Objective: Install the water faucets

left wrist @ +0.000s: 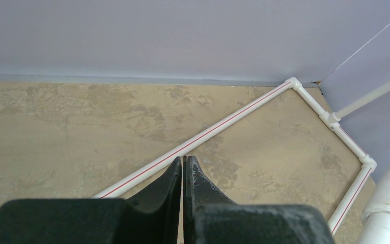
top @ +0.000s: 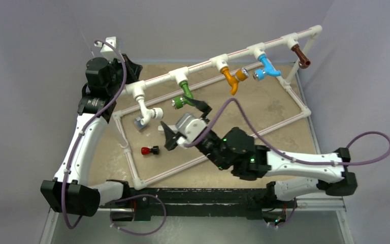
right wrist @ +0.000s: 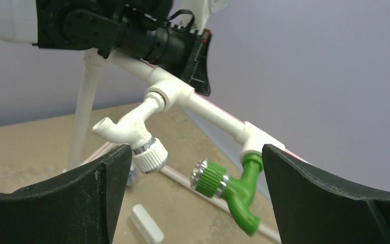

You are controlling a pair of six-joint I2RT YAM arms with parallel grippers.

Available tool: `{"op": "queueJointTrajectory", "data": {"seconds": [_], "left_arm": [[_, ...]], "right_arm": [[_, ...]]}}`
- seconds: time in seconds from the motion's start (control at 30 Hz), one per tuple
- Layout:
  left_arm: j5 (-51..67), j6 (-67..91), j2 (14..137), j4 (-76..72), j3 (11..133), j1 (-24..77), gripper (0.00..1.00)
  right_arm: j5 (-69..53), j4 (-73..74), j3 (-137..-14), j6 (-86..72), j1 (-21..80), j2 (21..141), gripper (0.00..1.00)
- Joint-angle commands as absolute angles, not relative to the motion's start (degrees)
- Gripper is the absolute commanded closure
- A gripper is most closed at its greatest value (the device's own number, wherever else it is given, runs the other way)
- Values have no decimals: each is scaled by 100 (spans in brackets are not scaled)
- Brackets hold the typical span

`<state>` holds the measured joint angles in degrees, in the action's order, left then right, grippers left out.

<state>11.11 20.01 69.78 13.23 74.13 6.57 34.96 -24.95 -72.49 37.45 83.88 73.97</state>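
Five water faucets hang from the raised white pipe point(top: 203, 67): white point(top: 147, 111), green point(top: 185, 94), orange point(top: 232, 79), blue point(top: 265, 68) and brown point(top: 300, 56). My right gripper point(top: 185, 122) stands open just in front of the green one. In the right wrist view the green faucet point(right wrist: 236, 190) and the white faucet point(right wrist: 132, 129) show between the wide-apart fingers of the right gripper point(right wrist: 197, 150), and neither is touched. My left gripper point(top: 132, 68) is at the pipe's left end. Seen from the left wrist, the left gripper point(left wrist: 183, 158) is shut on nothing.
A white pipe frame point(top: 299, 101) lies flat on the tan board. Inside it lie a small red-and-black piece point(top: 150, 150), a short white piece point(right wrist: 146, 222) and a small bluish item point(top: 141, 123) under the white faucet. Purple walls stand close behind and to the right.
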Motion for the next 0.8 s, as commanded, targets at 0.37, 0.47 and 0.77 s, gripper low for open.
{"op": "queueJointTrajectory", "data": {"seconds": [0.37,0.47,0.77], "left_arm": [[1414,2237,7401,2170,7692,703,67],[1418,2318,7465,2180,8122,703,61],[1730,2436,7367,1896,9511,703,52]], "right_arm": [[4261,1501,-6099,-2288,8341,5262,1],[4232,1631,-5383,-3318,8326,5028,1],[2820,999,-4018,-4263,6809,4861,1]]}}
